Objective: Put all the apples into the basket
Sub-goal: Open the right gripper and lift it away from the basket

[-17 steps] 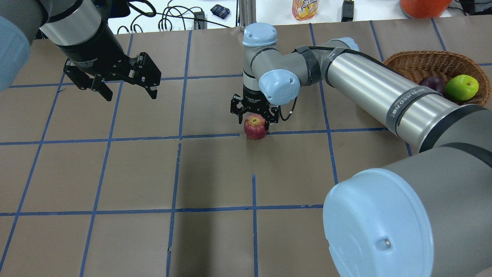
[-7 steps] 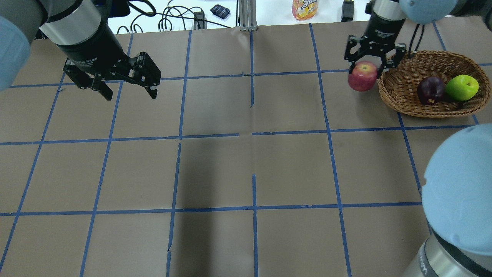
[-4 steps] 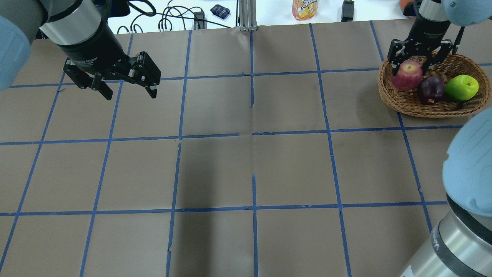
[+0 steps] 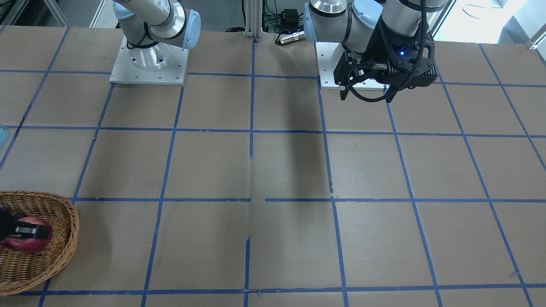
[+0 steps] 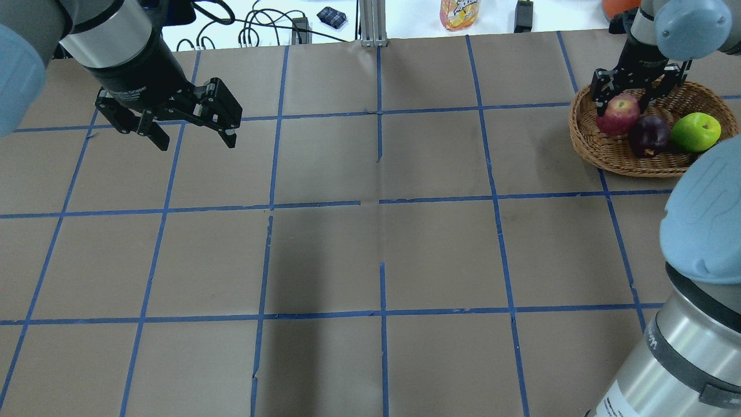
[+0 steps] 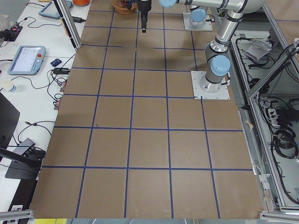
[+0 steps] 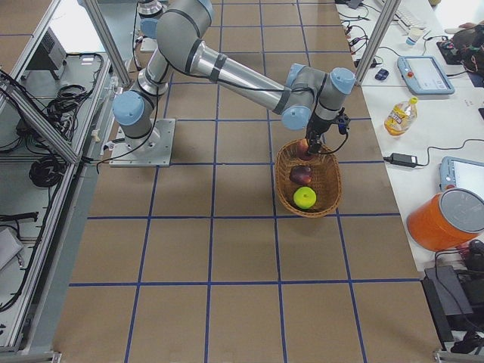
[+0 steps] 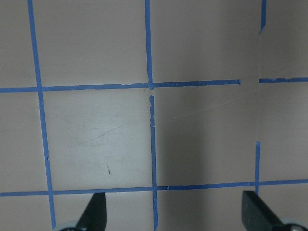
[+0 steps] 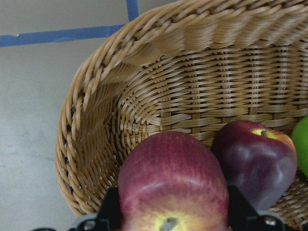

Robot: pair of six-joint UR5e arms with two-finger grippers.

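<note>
Overhead, the basket (image 5: 602, 152) sat at the far right corner of the tabletop (image 5: 440, 249).
- Right pincer (image 5: 626, 106) hung over the left end of the basket, pointing down, partly closed on the red apple (image 5: 617, 114). Wrist view showed a black finger (image 9: 109, 211) pressed against each side of it, yellowish stem end facing the camera.
- The red apple was inside the rim line, at the basket's left end. Could not tell whether it rested on the wicker floor or hung just above it.
- Maroon apple (image 5: 649, 136) lay in the basket just right of the red one, close enough to seem touching in the wrist view. Green apple (image 5: 696, 131) lay right of the maroon one, against the right end.
- All three apples were thus within the basket; the red one was gripped, the other two lay loose.
- Left pincer (image 5: 195, 142) hovered above the far left part of the tabletop, spread wide and holding nothing. Its wrist camera showed only brown paper and blue tape lines between the two fingertips (image 8: 96, 211).
- The two arms were well apart, one at each end.
- Beyond the far edge: a tangle of black cables (image 5: 255, 29) and a bottle with an orange label (image 5: 459, 13) on a white surface.
</note>
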